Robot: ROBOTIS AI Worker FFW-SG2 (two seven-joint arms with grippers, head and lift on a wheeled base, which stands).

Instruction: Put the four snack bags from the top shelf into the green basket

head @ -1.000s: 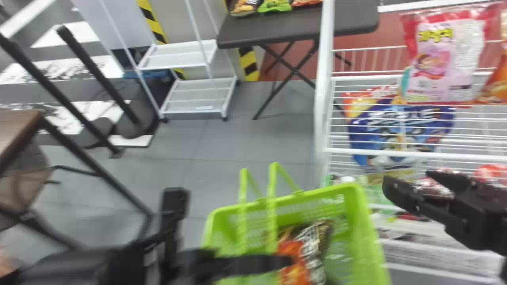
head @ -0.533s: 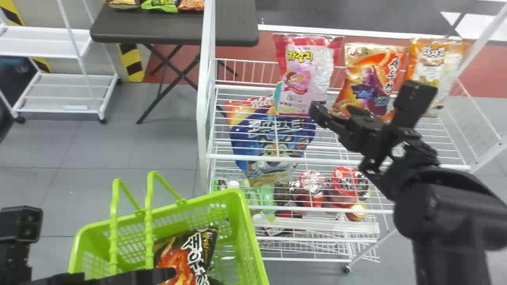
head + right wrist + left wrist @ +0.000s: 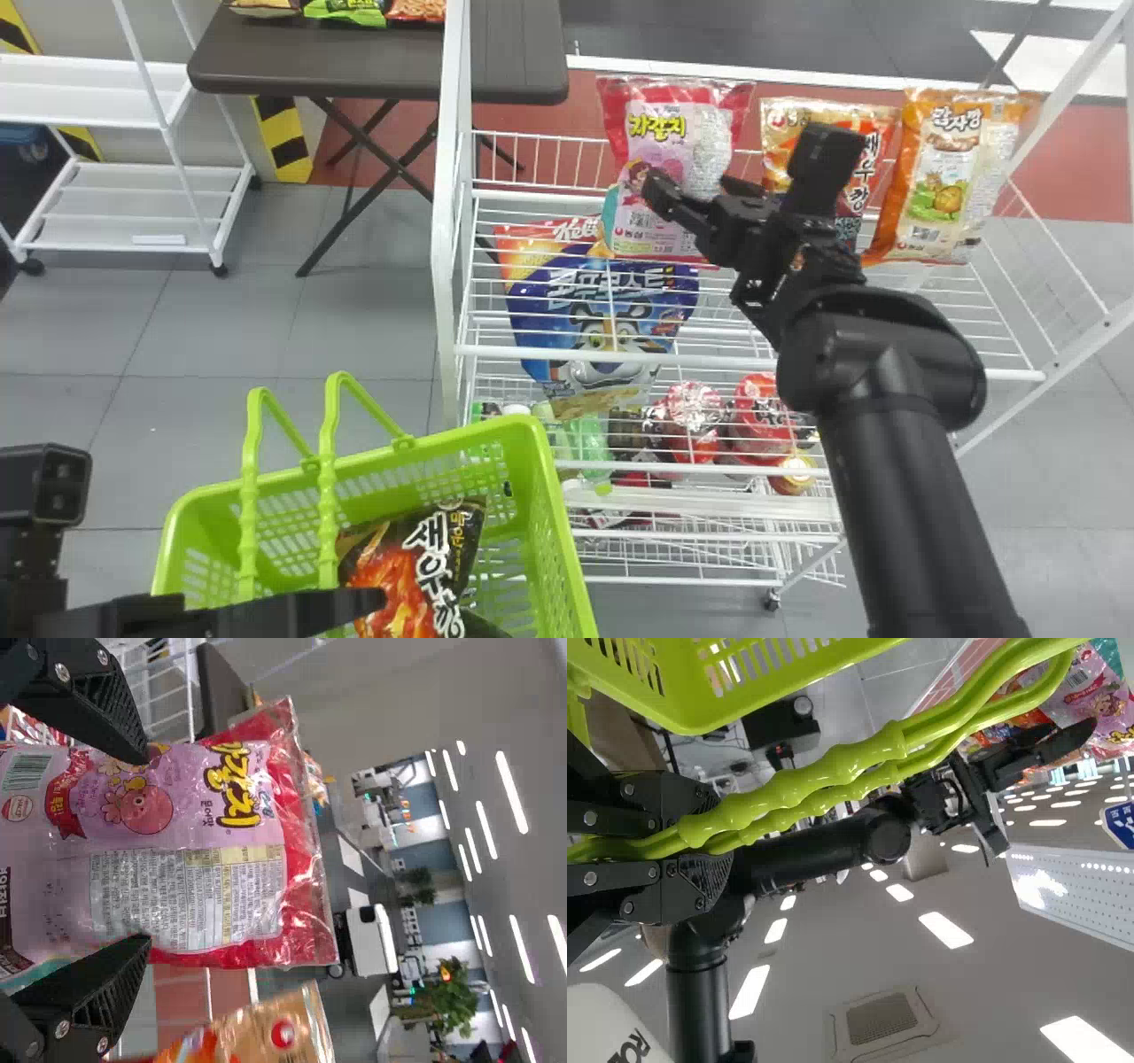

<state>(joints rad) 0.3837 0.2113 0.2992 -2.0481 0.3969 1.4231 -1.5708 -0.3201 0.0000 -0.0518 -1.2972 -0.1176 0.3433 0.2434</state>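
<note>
"Watching that right tool (image 3: 142, 850), are you? It's sitting released, its fingers standing apart at the two sides of the pink bag (image 3: 673, 124) on the top shelf (image 3: 1010, 375)."

"I am, and I'm worrying. That wrapper is looking slick and puffy, so a shallow pinch could be letting it slide. The middle orange bag (image 3: 873, 177) is standing just beside it, and a stray finger could be toppling that."

"And the far orange bag (image 3: 943, 168) is crowding next to it. What's the other side doing?"

"The left tool (image 3: 722, 828) is clenching both handles (image 3: 842, 766) of the green basket (image 3: 542, 470), which is holding one black-and-red bag (image 3: 399, 567). If the basket is swinging, the next drop could be hitting the floor (image 3: 266, 328)."

"That shelf is only white wire, so a bag's bottom edge could be snagging."

"Yes, and behind, a dark tabletop (image 3: 354, 66) is carrying more snacks, with a white cart (image 3: 133, 190) standing near it over grey tiles."
</note>
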